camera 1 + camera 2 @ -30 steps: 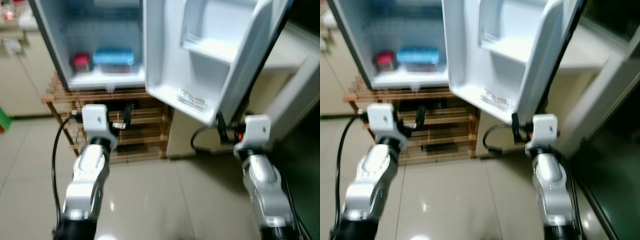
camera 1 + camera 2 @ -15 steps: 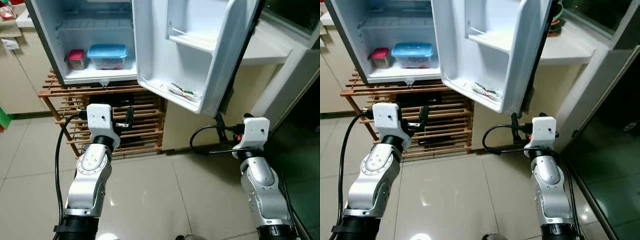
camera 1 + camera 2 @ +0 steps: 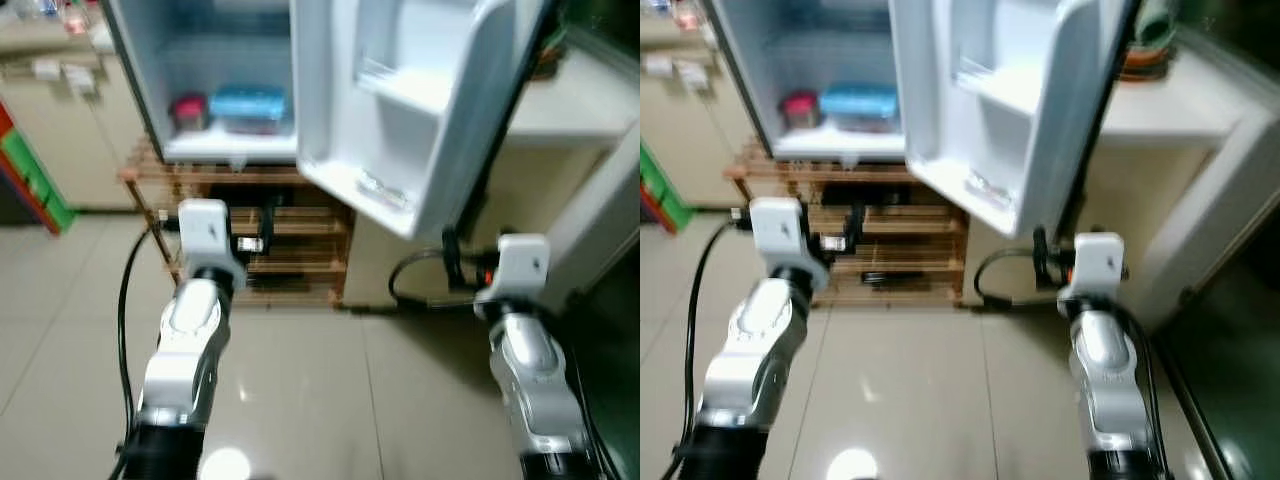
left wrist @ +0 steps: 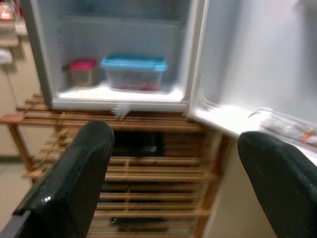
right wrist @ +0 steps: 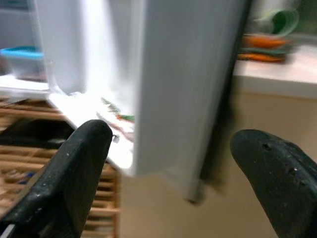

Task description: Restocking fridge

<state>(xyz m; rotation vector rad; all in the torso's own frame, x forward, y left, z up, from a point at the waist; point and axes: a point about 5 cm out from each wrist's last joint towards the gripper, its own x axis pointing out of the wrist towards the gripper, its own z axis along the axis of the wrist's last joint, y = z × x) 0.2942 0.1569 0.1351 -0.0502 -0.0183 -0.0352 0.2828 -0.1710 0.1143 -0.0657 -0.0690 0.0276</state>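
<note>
Standing on a slatted wooden rack [image 3: 290,250], the small fridge [image 4: 119,59] has its door [image 3: 420,110] swung wide toward the robot, and both arms are raised in front of it with nothing held. Farthest left, beyond the left gripper [image 4: 173,183], a beige cabinet [image 3: 60,140] with a separate green and red object on the floor before it stands beside the fridge. The left gripper hovers low before the rack, its two black fingers [image 4: 69,183] spread well apart and empty; ahead of it and higher, on the fridge's bottom shelf, a small container with a red lid [image 4: 83,72] sits just beside a larger clear box with a blue lid [image 4: 133,72], the red one on the far left. Between the two grippers the open door hangs above the tiled floor [image 3: 300,400], and its lowest door bin [image 3: 375,190] holds a few small packets that are too blurred to name. The right gripper [image 5: 173,173] is up close under the door's outer edge, its fingers [image 5: 64,178] likewise parted and gripping nothing, one on either side of that edge in the wrist view without touching it. A black cable [image 3: 420,285] loops beside the right wrist. Beyond and to the right of that gripper runs a white counter [image 3: 1180,100], carrying orange dishes [image 5: 265,49] and a green cup [image 5: 282,20] lying tilted, all blurred.
</note>
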